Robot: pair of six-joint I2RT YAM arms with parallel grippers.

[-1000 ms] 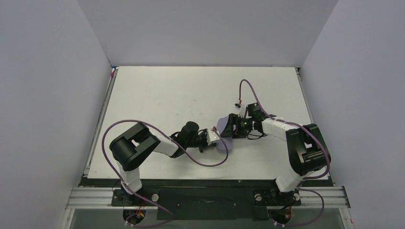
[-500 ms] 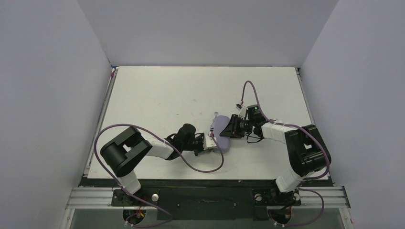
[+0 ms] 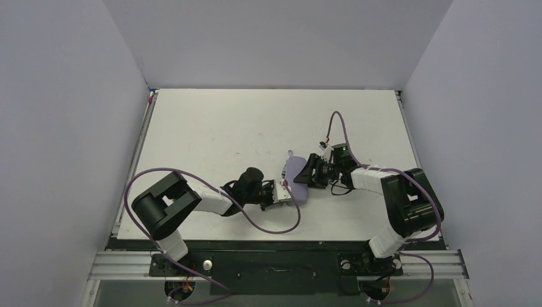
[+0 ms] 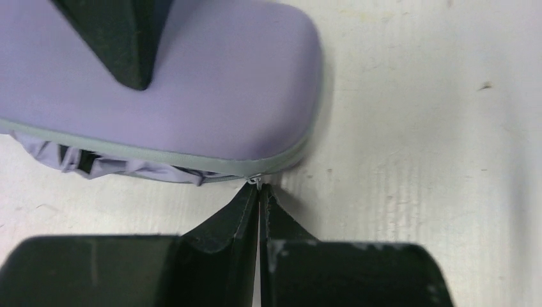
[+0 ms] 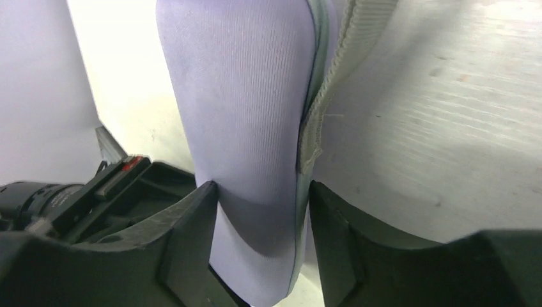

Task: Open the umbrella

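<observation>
A lavender oval hard case lies mid-table between both arms. In the left wrist view the case is partly unzipped, and the folded lavender umbrella canopy shows through the gap under its grey zipper band. The rest of the umbrella is hidden inside. My left gripper is shut on the small metal zipper pull at the case's near edge. It also shows in the top view. My right gripper is partly open around the case, one finger on each face. It also shows in the top view.
A pale webbing strap hangs from the case's edge by my right fingers. Purple cables loop over the table beside both arms. Grey walls enclose the table on three sides.
My left gripper has drawn back toward the near left, low to the table, with the zipper pull in it. My right gripper and the case have shifted slightly left.
</observation>
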